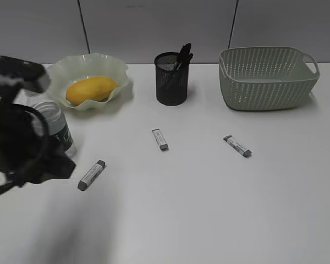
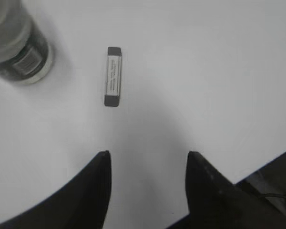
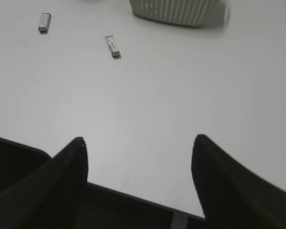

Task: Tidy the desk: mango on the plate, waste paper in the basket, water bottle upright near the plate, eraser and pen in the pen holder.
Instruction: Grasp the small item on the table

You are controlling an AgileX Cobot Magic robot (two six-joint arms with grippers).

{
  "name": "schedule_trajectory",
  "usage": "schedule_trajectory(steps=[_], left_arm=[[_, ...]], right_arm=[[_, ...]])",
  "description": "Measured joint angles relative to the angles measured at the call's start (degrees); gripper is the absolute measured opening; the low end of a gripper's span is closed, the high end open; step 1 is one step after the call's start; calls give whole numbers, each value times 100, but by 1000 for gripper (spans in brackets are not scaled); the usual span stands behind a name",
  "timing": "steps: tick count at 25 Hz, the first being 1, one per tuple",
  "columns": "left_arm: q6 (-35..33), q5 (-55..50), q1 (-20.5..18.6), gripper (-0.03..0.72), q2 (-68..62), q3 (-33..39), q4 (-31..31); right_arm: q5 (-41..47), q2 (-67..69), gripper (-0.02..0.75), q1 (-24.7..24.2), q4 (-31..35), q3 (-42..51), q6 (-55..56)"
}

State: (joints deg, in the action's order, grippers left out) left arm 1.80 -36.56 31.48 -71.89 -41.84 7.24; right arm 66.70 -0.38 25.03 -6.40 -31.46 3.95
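Water bottle (image 1: 55,129) stands upright near the plate (image 1: 113,69); left gripper (image 2: 148,164), jaws apart and empty, probably next targets the nearest eraser (image 2: 113,76).

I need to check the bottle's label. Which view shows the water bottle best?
The left wrist view: the water bottle is close, label visible. In the exterior view the left arm partly hides it; the right wrist view misses it.

Mango (image 1: 91,89) on plate (image 1: 114,69); water bottle (image 1: 54,125) before plate; basket (image 1: 268,77) right.
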Motion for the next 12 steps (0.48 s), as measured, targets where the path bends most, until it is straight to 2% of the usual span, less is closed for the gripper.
schedule_trajectory(steps=[2, 4, 7, 12], left_arm=[[682, 321, 369, 382, -575, -173, -724], [996, 499, 489, 382, -1172, -427, -992], [1125, 607, 506, 382, -1902, -916, -1278], [1152, 485, 513, 398, -2927, -1819, -1389]], right_arm=[[-6, 0, 540, 0, 0, 0, 0], [-71, 0, 540, 0, -19, 6, 0], [-287, 0, 540, 0, -90, 65, 0], [-658, 0, 540, 0, -103, 224, 0]])
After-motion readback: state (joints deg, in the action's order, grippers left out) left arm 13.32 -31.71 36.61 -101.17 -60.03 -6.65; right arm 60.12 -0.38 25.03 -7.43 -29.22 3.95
